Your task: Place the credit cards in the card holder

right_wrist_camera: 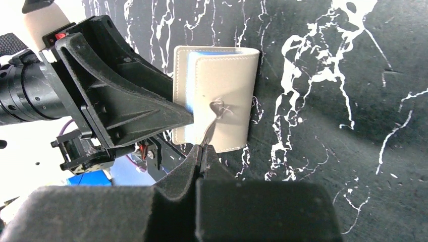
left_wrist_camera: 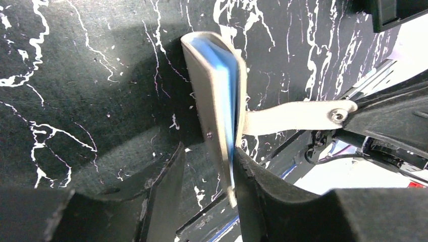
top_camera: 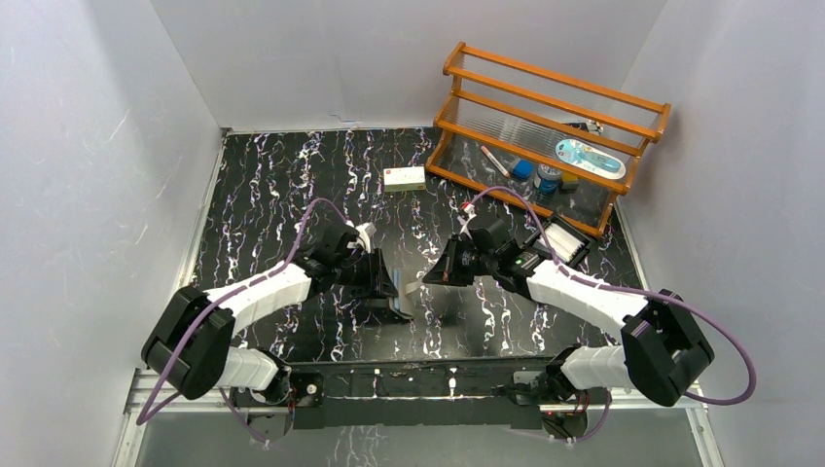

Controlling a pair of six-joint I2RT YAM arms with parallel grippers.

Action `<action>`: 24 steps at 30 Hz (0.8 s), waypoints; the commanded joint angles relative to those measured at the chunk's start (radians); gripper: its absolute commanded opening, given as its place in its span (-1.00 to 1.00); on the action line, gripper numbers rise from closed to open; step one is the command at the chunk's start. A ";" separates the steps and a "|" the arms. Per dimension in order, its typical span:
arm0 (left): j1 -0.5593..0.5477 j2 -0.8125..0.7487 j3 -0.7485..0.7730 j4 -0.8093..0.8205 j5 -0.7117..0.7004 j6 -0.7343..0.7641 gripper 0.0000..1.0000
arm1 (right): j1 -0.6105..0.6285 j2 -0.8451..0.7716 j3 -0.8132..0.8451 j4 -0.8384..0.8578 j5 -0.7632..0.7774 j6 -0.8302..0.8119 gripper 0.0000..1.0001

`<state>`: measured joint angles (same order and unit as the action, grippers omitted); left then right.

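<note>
Because the left gripper (left_wrist_camera: 208, 156) stands open around the card holder (left_wrist_camera: 214, 101), which sits on edge between its fingers and touches only one, the right gripper (right_wrist_camera: 202, 150), pinched shut on the tab (left_wrist_camera: 292, 115), could pull the holder free and topple it. No cards are visible.

The place is a robotics laboratory cell. Plain pale grey walls (top_camera: 97, 146) close three sides of a black surface with white marble-like veins (top_camera: 282, 185). Two robot arms in white and black shells, the left arm (top_camera: 258, 292) and the right arm (top_camera: 584, 287), are bolted to a dark metal rail (top_camera: 409, 375) at the near edge. Thick purple cables (top_camera: 309, 212) loop freely from them. The black two-finger left pincer (left_wrist_camera: 207, 156) and right pincer (right_wrist_camera: 202, 151) each have their own camera. An orange-brown wooden rack with clear panels (top_camera: 545, 107) holds small mixed objects.
</note>
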<state>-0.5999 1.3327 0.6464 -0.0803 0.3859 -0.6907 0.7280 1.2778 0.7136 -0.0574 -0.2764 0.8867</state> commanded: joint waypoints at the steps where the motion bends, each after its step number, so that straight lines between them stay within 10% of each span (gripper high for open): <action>1: -0.003 0.025 0.007 -0.016 -0.007 0.022 -0.25 | -0.013 -0.039 -0.005 -0.007 0.020 -0.030 -1.00; 17: -0.003 0.031 0.006 0.005 0.022 0.028 -0.56 | -0.043 -0.034 -0.034 -0.100 0.108 -0.096 -0.86; 24: -0.003 0.020 -0.010 0.083 0.118 -0.013 -1.00 | -0.049 -0.015 -0.028 -0.152 0.174 -0.108 -0.62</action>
<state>-0.5995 1.3659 0.6445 -0.0471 0.4160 -0.6834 0.6865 1.2606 0.6765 -0.1761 -0.1677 0.8028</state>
